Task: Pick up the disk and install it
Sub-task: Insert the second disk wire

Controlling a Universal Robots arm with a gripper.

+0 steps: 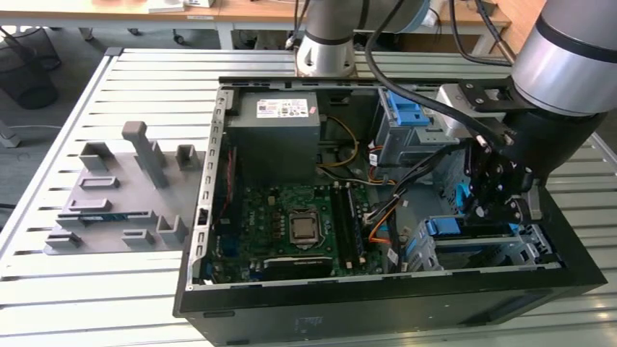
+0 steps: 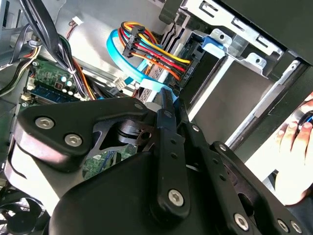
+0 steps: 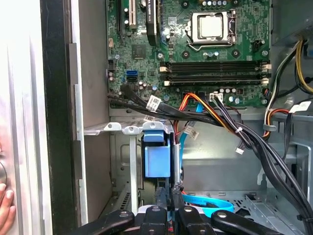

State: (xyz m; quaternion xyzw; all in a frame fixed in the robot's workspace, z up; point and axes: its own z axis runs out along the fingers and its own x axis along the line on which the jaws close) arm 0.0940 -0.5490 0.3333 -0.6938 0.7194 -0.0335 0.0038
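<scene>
Crowding the open computer case point(image 1: 386, 303), the gripper point(image 3: 168, 208) hangs low by the grey drive bay point(image 1: 525, 249). Its jaws look nearly closed on the disk point(image 3: 157, 161), seemingly edge-on in the bay. Loose cables point(image 3: 220, 122) nearby could snag; a skewed push might jam it.

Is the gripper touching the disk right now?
Touching. In the first wrist view the gripper fingers close on the edge of the disk standing in the bay.

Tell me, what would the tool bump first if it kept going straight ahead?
Probably the blue plastic piece in the grey metal drive bay, directly ahead of the tool in the first wrist view. Depth is unclear; they may already touch.
</scene>
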